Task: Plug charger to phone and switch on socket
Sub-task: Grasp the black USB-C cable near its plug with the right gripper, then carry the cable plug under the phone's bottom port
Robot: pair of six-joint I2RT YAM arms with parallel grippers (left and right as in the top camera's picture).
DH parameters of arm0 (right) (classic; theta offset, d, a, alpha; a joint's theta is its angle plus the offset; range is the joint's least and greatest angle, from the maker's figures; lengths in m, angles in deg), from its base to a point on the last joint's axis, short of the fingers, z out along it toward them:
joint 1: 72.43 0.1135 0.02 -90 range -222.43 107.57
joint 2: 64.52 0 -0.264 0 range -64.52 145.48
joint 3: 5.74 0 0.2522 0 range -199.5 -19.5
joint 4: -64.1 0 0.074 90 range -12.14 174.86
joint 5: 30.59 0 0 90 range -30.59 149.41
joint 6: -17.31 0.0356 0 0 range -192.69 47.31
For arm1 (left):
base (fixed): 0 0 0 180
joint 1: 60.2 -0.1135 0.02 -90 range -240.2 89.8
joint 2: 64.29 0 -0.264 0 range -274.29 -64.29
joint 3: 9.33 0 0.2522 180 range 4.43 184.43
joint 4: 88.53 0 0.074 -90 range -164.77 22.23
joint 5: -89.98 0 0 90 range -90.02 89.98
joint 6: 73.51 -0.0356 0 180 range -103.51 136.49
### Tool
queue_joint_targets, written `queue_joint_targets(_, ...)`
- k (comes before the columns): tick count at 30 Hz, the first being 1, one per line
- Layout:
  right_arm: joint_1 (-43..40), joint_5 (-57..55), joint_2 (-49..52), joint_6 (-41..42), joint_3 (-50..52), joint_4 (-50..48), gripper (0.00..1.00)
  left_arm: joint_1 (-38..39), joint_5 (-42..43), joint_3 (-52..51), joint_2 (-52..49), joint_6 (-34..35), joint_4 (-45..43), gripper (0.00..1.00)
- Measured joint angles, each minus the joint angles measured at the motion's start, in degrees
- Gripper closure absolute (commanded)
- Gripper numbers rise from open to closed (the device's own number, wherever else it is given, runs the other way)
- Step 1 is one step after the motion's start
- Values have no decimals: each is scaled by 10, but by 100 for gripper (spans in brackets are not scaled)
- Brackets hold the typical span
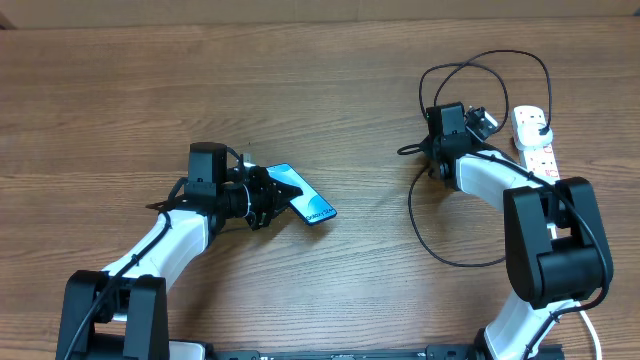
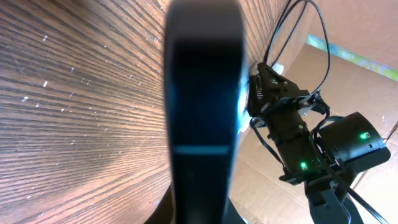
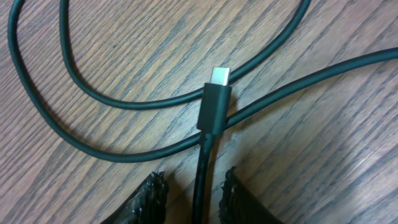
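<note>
Overhead, the left pincer (image 1: 262,198) clamps the phone (image 1: 303,195) above the table (image 1: 120,100), presumably steadying it for plugging; the charger (image 1: 410,212) loops by the socket (image 1: 535,135). Left wrist view shows the phone edge-on. Right wrist: the right pincer (image 3: 194,198) straddles the charger behind its connector (image 3: 214,106) (jaws apart, nothing gripped).

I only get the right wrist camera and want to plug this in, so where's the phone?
Observer: The phone is over on your left, clamped in the left gripper.
Child: Which way is its screen?
Observer: Screen up, its free end pointing toward your right.
Child: And the socket?
Observer: The socket, a white strip, lies by the table's right edge, with the charger looping beside it.
</note>
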Motion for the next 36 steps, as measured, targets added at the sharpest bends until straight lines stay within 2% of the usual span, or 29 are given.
queue_joint_targets(2, 0, -4, 1, 0, 0, 0, 78, 0, 0, 0, 0, 0, 0, 96)
queue_joint_targets(5, 0, -7, 2, -6, 0, 0, 96, 0, 0, 0, 0, 0, 0, 96)
queue_joint_targets(8, 0, 0, 2, -30, -3, 13, 96, 0, 2, 0, 0, 0, 0, 96)
queue_joint_targets(13, 3, 35, -32, -49, -18, 106, 96, 0, 25, 0, 0, -9, 0, 96)
queue_joint_targets(16, 18, 64, -100, -55, -19, 181, 96, 0, 44, 0, 0, -17, 0, 96)
queue_joint_targets(20, 78, 111, -231, -94, -22, 297, 96, 0, 87, 0, 0, -30, -6, 96)
queue_joint_targets(25, 180, 198, -382, -132, -23, 448, 96, 0, 180, -2, 0, -35, -122, 96)
queue_joint_targets(28, 228, 239, -457, -141, -23, 504, 96, -4, 245, 3, -8, -26, -203, 96)
queue_joint_targets(33, 309, 285, -588, -143, -20, 527, 96, -12, 345, 43, -71, 1, -300, 96)
queue_joint_targets(36, 350, 294, -656, -128, 30, 463, 96, -10, 373, 67, -106, 23, -334, 96)
